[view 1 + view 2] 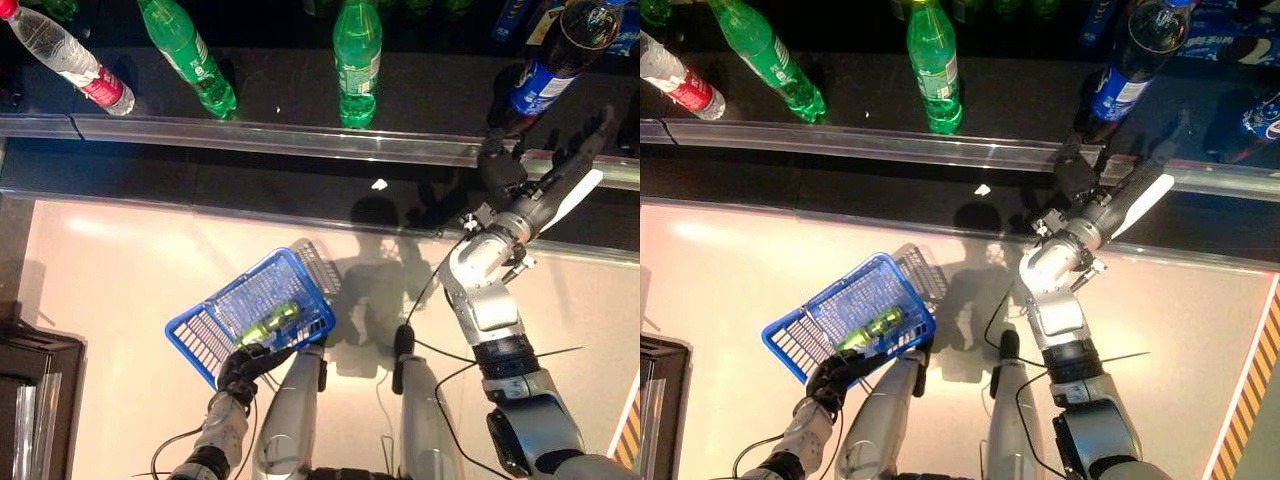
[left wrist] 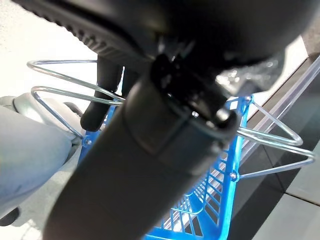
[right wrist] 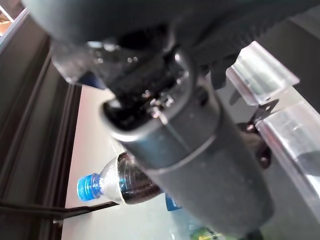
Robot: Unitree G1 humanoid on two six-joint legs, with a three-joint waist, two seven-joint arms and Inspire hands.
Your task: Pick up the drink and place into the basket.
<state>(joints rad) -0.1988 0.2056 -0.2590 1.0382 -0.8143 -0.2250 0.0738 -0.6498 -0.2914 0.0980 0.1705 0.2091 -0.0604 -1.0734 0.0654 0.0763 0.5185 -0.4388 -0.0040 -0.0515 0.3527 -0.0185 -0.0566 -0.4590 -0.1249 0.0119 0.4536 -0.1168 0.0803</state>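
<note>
A dark cola bottle (image 1: 560, 55) with a blue label stands on the dark shelf at the far right; it also shows in the right wrist view (image 3: 120, 186), with a blue cap. My right hand (image 1: 545, 175) is raised at the shelf's front edge, just below and to the right of that bottle's base. Its fingers are straight and open and hold nothing. My left hand (image 1: 245, 368) is shut on the wire handles (image 2: 60, 92) of the blue basket (image 1: 200, 335), held low at the left. A green drink (image 1: 270, 322) lies inside the basket.
Green bottles (image 1: 357, 60) and a clear water bottle (image 1: 75, 58) with a red label stand further left on the shelf. A metal rail (image 1: 280, 138) runs along the shelf's front. A black unit (image 1: 30, 400) stands on the floor at the left. Yellow-black tape (image 1: 1250, 400) marks the floor at the right.
</note>
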